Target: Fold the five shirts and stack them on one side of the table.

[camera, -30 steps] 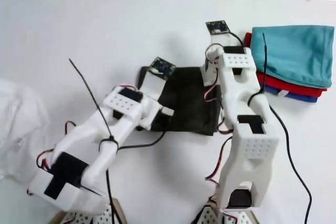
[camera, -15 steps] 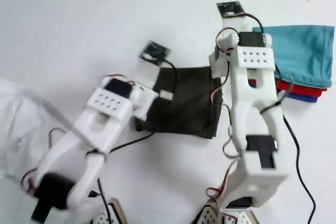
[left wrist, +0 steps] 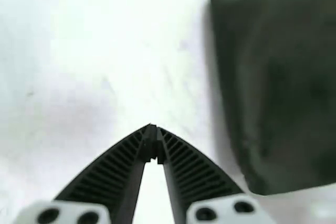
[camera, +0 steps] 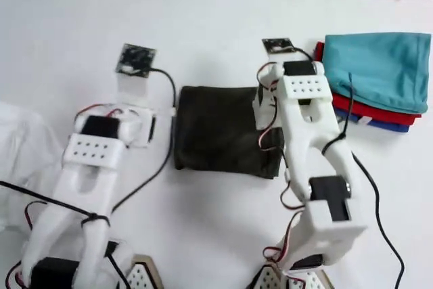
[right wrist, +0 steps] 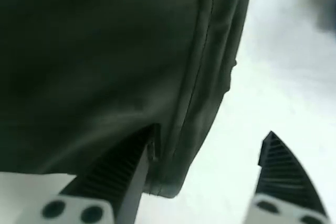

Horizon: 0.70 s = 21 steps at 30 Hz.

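Note:
A folded black shirt [camera: 216, 130] lies flat at mid-table. My left gripper [left wrist: 151, 139] is shut and holds nothing. It hovers over bare white table just off the left edge of the black shirt [left wrist: 278, 87]. My right gripper [camera: 261, 107] is at that shirt's right edge. In the right wrist view the right gripper [right wrist: 210, 135] is open, with one finger against the hem of the black shirt [right wrist: 105, 51] and the other over bare table. Folded shirts are stacked at the right: teal [camera: 379, 65] on top, then red [camera: 369, 112], then blue [camera: 379, 125].
A crumpled white shirt [camera: 20, 153] lies at the table's left edge. The left arm [camera: 88, 160] and the right arm [camera: 314, 160] stretch up from the near edge, trailing black cables. The white tabletop [camera: 203, 25] runs to the far edge.
My left gripper has drawn off the black shirt to the left and now sits beside it. The right arm swung toward the stack, then came back to the shirt's right edge.

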Each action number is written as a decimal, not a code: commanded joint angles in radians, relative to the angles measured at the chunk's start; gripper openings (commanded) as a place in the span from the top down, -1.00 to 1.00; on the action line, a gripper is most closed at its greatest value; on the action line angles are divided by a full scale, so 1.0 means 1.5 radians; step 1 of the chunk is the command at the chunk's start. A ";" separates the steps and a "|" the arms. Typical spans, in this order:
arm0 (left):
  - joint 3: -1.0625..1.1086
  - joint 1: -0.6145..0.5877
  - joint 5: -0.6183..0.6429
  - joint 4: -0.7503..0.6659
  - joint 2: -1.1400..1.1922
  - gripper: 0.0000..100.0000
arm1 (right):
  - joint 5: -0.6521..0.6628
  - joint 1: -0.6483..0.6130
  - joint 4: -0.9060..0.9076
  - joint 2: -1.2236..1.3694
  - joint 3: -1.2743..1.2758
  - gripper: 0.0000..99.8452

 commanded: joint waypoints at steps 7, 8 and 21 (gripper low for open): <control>-0.004 -0.075 0.000 0.000 -0.027 0.95 | -0.077 -0.012 -0.039 0.162 -0.109 0.38; -0.004 -0.078 0.000 0.000 -0.027 0.95 | -0.076 -0.017 -0.036 0.185 -0.126 0.38; -0.009 -0.149 -0.041 -0.004 -0.029 0.95 | -0.010 -0.035 0.195 0.478 -0.460 0.97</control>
